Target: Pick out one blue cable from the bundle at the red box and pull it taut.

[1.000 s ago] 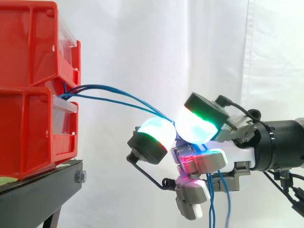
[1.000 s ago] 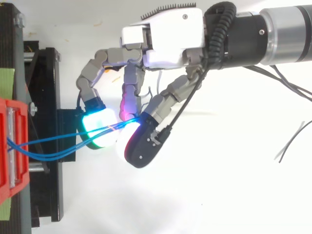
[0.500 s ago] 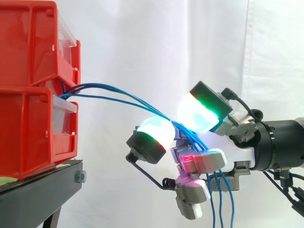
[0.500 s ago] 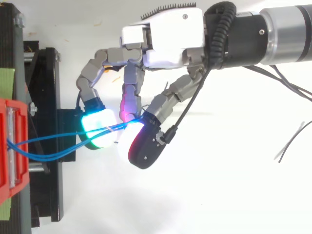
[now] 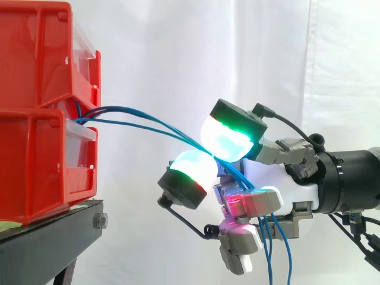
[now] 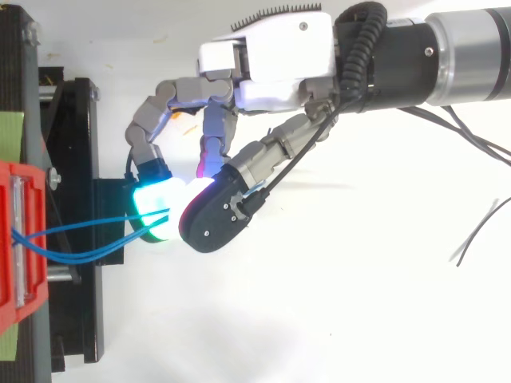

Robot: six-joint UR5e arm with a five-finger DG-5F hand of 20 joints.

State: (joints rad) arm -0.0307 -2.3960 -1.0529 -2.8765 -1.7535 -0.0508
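Where the blue cables (image 5: 119, 108) come out of the red bins (image 5: 41, 113), at the gap between the upper and the lower bin, their start is hidden behind a clear front panel. I cannot make out what they are fastened to. Away from the bins they run out in a shallow arc, several strands close together, sloping down to the hand (image 5: 291, 190).

The hand is clamped on the cables: two glowing fingertips (image 5: 228, 139) are pressed together, one above and one below, and the strands pass between them. How many strands are really caught there I cannot tell, for the pads cover the spot. The strands between bins and hand curve rather than run straight.

On the far side of the pinch from the bins, the cables drop steeply behind the curled lower fingers. They are cut off at the bottom edge of the side view.

From above, the hand (image 6: 271, 60) reaches toward the bins with its fingers bent. A dark-backed fingertip lies over the cables and hides their ends from that side. The bins stand on a black stand (image 5: 47, 237), and both are cut off at the left. A white curtain (image 5: 178, 47) hangs behind.
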